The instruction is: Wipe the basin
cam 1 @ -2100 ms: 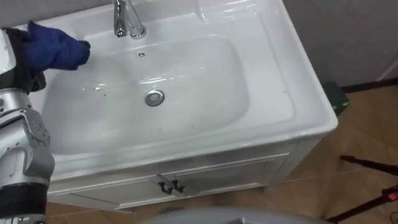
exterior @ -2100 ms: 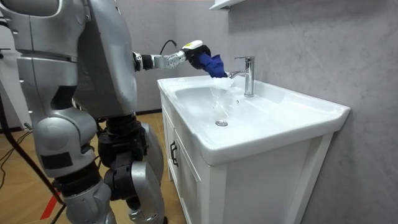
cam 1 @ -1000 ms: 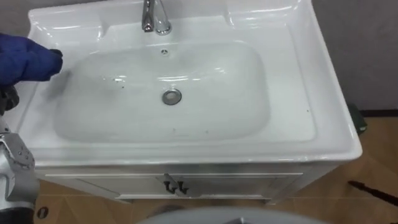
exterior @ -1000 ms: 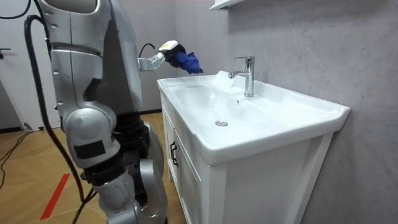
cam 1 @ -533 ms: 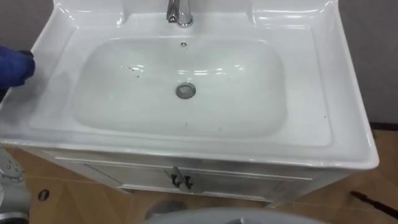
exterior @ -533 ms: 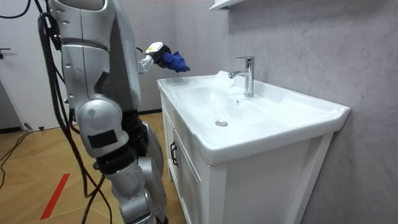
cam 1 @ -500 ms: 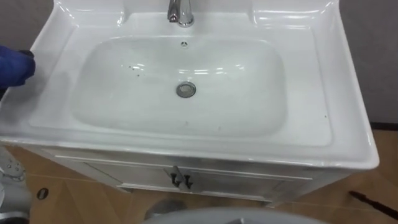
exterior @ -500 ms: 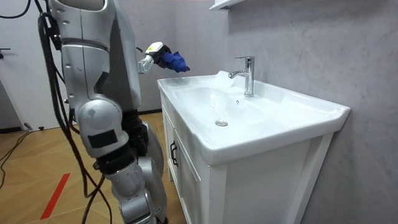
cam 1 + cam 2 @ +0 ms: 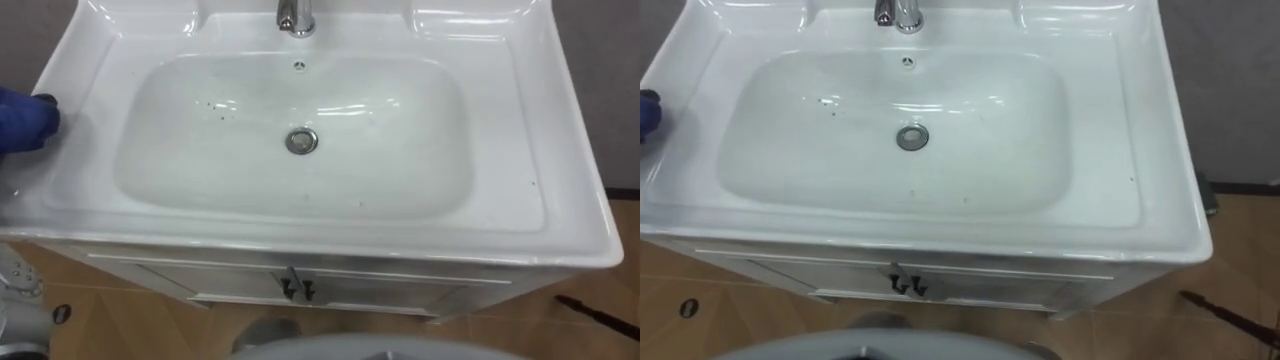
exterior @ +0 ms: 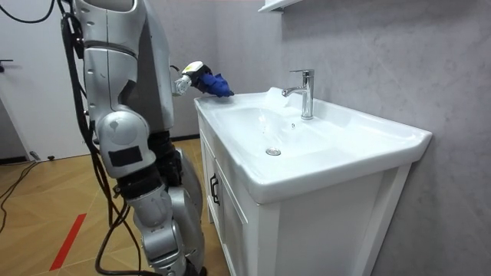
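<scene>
Where the left eye view looks down, a white ceramic basin [image 9: 565, 170] shows dark specks [image 9: 215, 105] at its bowl's back left, and a bunched blue cloth [image 9: 22, 120] is at the left rim. In the room view, the left hand [image 10: 189, 77] has its fingers curled round that cloth. A good wipe likely needs the cloth pressed flat and swept towards the round metal drain [image 10: 272, 152], skirting the chrome tap [image 10: 305, 92]. The right eye view shows dark cabinet handles [image 9: 902, 285] below the front edge.
</scene>
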Controlling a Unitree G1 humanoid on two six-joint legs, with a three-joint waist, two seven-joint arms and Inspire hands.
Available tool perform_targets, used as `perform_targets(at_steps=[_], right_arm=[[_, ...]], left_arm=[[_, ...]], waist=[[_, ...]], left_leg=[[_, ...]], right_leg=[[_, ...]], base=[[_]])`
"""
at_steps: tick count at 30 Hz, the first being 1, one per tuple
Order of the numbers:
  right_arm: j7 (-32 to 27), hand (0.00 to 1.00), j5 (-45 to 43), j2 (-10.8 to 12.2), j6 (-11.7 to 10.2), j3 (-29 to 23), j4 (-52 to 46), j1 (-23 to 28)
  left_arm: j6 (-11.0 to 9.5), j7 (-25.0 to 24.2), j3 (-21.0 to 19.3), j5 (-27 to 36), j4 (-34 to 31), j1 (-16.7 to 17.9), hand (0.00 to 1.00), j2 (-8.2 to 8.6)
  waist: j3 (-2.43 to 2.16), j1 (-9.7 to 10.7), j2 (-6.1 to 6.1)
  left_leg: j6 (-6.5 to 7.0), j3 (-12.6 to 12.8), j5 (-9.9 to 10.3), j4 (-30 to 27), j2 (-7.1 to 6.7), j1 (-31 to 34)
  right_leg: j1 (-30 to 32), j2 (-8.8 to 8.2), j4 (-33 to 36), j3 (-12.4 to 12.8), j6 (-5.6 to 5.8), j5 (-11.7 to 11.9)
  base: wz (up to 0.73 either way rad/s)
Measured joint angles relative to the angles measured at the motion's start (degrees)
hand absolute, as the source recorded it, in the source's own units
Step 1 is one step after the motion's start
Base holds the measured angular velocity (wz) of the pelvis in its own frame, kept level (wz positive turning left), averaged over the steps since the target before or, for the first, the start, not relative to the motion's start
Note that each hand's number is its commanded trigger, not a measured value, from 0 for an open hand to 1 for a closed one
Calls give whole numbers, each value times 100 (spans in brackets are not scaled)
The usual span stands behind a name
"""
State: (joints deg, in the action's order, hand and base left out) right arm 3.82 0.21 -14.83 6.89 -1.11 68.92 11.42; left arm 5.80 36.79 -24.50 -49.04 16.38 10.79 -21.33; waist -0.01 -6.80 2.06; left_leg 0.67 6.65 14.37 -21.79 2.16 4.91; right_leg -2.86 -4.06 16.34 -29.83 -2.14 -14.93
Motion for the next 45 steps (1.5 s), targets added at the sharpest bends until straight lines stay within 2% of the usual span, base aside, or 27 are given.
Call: perform_targets(at_steps=[6,13,21,31,37,45], right_arm=[[13,0,1,0,-18,-1,-2,3],[13,0,-2,2,-108,-7,21,69],[125,0,32,47,-103,-10,40,207],[106,0,402,123,-106,-11,45,296],[116,0,404,125,-107,-11,44,293],[118,0,409,132,-72,-16,126,292]], left_arm=[[-4,0,5,1,2,0,100,23],[-15,2,72,0,57,2,100,88],[-111,1,86,4,60,2,100,265],[-133,98,202,-5,67,-11,100,264],[-186,138,298,-6,185,-145,100,264],[-245,136,460,-6,250,-160,100,264]], waist=[[-3,57,4],[-3,113,-4],[-20,251,-68],[-18,375,-37],[7,508,5],[25,570,17]], left_leg=[[95,-3,57,21,-82,-51],[198,71,121,39,-128,-153],[254,116,154,27,-150,-185],[305,148,186,-2,-160,-115],[337,181,202,-1,-191,-100],[373,281,225,0,-194,-119]], right_leg=[[-2,-92,84,51,108,4],[-10,-99,145,465,190,51],[-5,-94,132,643,249,87],[101,-84,166,817,285,135],[191,-68,230,1190,308,148],[225,-47,240,1340,352,174]], base=[[-1],[-3],[-4],[-2],[-2],[-6]])
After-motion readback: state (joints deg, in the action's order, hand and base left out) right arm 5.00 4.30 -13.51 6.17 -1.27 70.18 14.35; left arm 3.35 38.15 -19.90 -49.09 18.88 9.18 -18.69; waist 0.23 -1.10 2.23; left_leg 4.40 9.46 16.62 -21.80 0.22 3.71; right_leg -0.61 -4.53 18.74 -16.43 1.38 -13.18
